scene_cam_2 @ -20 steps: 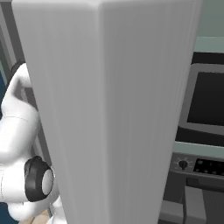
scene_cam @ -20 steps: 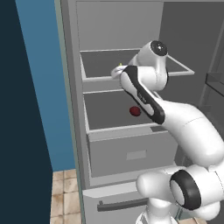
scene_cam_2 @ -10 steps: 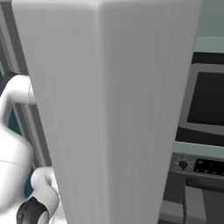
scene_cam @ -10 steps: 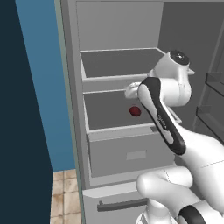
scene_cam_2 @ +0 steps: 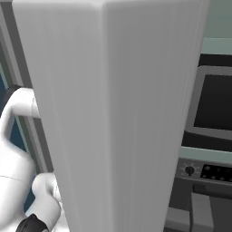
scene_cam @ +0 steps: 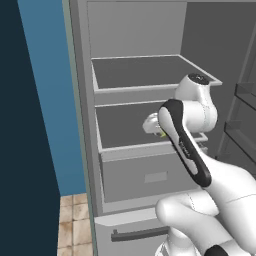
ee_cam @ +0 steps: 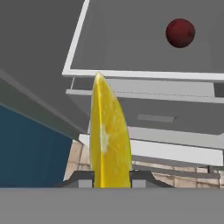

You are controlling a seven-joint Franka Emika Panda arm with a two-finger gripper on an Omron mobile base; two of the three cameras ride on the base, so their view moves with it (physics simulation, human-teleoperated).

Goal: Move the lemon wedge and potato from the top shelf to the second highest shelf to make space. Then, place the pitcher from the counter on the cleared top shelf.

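- Hand view: my hand (ee_cam: pixel 112 177) is closed on the small bright yellow lemon wedge (ee_cam: pixel 109 135), which stands edge-on between the two finger tips at bottom centre and rises to mid-frame.
- I judge the wedge light, soft and wet-skinned, so it could slip or squash. The grip sits across its flat cut faces near the thick end, which looks the sensible place to hold it.
- The small dark red-maroon round potato (ee_cam: pixel 180 33) lies at the upper right of the hand view, on the flat dark grey second highest shelf (ee_cam: pixel 144 75) with its thick pale front band. It looks firm and would roll, so I would pinch it across its middle.
- Left base view: the thin-rimmed dark grey top shelf (scene_cam: pixel 150 85) sits upper centre and its visible surface is bare. The second highest shelf lies just below it, with my white forearm across its right part and a sliver of yellow by the wrist at centre frame.
- Right base view: a broad pale grey fridge door panel (scene_cam_2: pixel 118 113) stands close to the lens.
- I can read no brand, label or writing anywhere; the marks on the oven controls at lower right are too small.
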